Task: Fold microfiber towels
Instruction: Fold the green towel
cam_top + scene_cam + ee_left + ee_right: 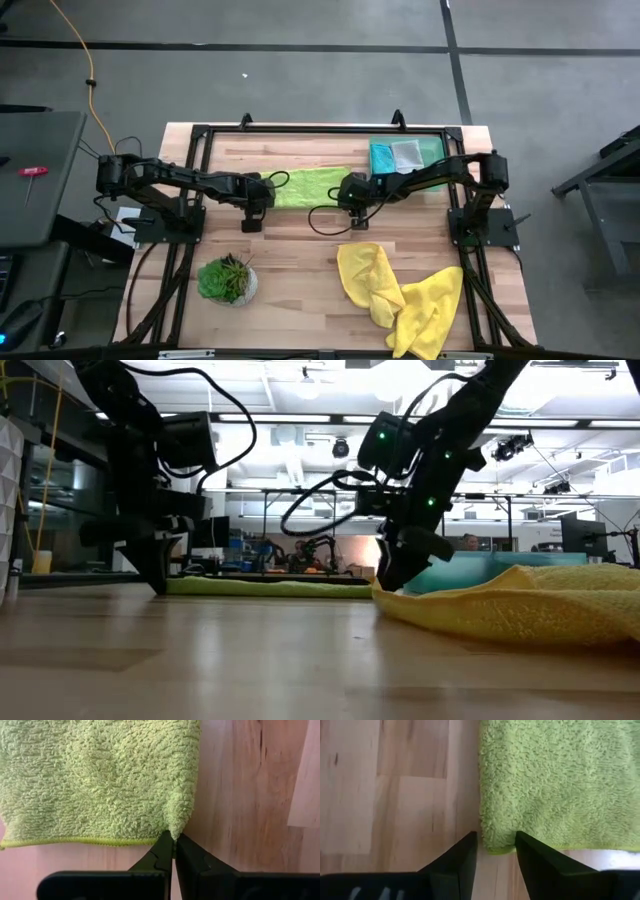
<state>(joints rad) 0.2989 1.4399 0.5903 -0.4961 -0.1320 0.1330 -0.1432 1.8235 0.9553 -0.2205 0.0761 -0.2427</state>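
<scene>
Towel, lime green (310,186), lay between grippers | left gripper (173,845) pinched its corner | right gripper (496,849) straddled opposite corner, unclosed | risk: corner slipping free if right lifts early.

Lime green microfiber towel (100,780) filling the upper left of the frame, hemmed lower edge, left gripper (173,847) at bottom centre, fingers pinched together on the towel's lower right corner, wooden tabletop (245,795) at right.

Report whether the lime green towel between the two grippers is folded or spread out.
Folded, it appears: the lime green towel lies as a narrow strip, its edge thick and rounded in the left wrist view. How many layers cannot be told.
</scene>
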